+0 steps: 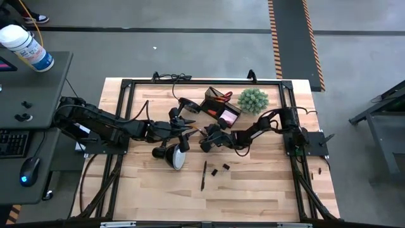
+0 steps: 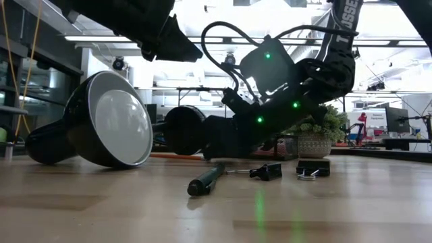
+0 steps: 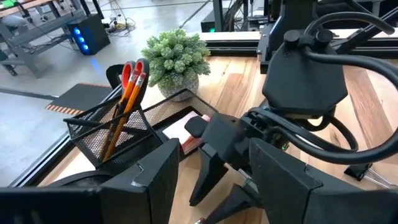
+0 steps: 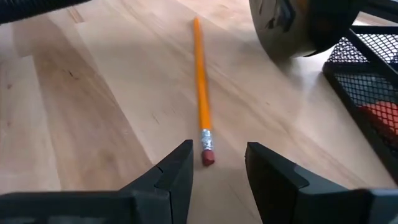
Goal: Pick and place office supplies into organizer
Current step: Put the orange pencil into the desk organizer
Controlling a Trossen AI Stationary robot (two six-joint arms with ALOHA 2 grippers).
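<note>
Inside black wire-mesh organizer [image 3: 118,134], orange-handled scissors [image 3: 132,70], two yellow-orange pencils [image 3: 124,109], pink pad [image 3: 186,129]; loose orange pencil [image 4: 200,81] with pink eraser, right gripper [image 4: 217,165] part open astride it, left gripper [image 3: 211,186] part open, empty.

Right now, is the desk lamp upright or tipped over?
Tipped over: the desk lamp lies on the table, its round shade face turned sideways.

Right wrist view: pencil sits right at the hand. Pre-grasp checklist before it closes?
1. Right hand open: ok.
2. Pencil flat on the table, eraser end between the fingers: ok.
3. Pencil free of the lamp and organizer: ok.
4. Left hand out of the way: not ok, it hovers close beside the right arm.
5. Fingers low enough to pinch the pencil: ok.
6. Room in the organizer's cup: ok, a few pencils and scissors inside.
</note>
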